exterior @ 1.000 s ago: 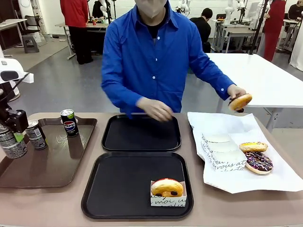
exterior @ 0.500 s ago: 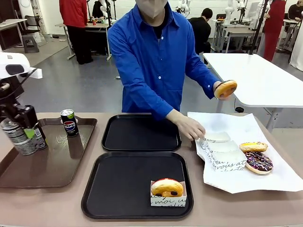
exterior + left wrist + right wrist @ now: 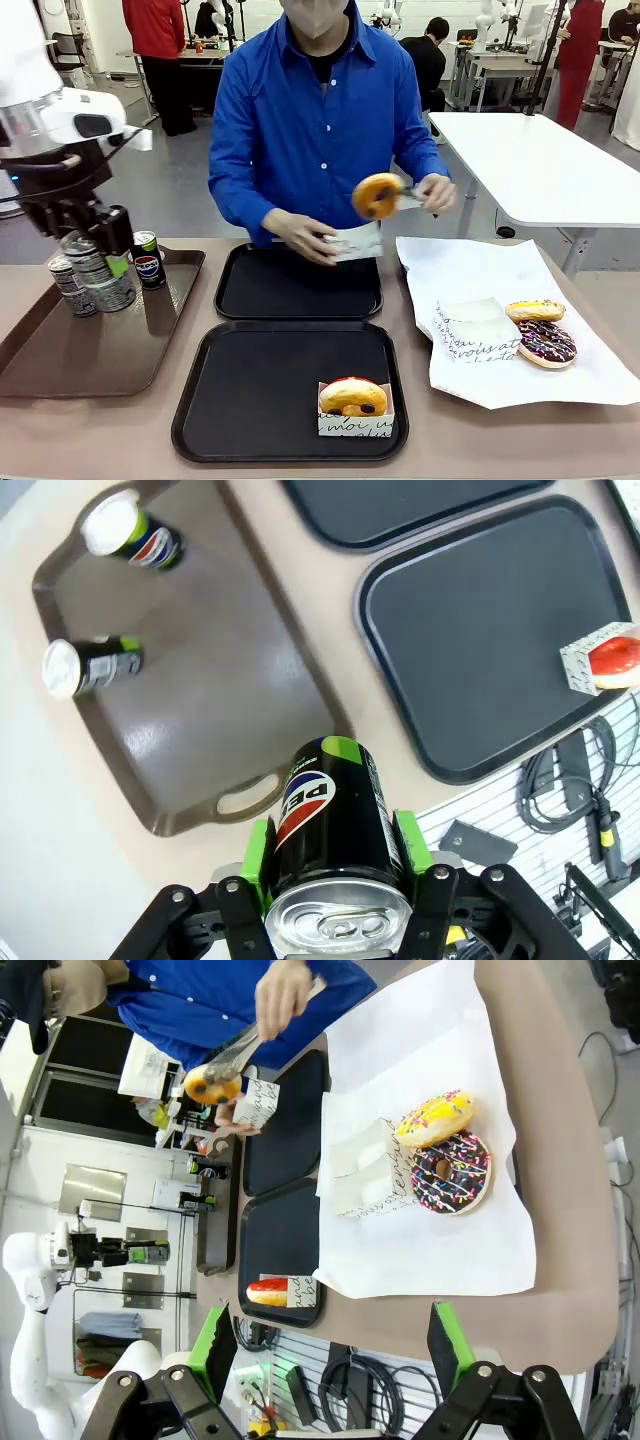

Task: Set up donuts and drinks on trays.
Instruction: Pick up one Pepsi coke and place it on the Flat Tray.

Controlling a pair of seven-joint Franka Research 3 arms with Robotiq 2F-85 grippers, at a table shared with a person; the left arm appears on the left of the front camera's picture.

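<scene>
Matt plastic trays [image 3: 260, 390], glossy metal can [image 3: 335, 820]

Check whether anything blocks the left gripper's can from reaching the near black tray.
Nothing visible does. The left gripper holds the can above the brown tray, higher than its rim, and only bare table lies between that and the near black tray. The sleeved donut sits in the tray's near right corner, leaving the left side free.

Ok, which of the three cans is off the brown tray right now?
The can clamped in the left tool, held in the air. The far-side can and the left-edge can both stand on the brown tray.
</scene>
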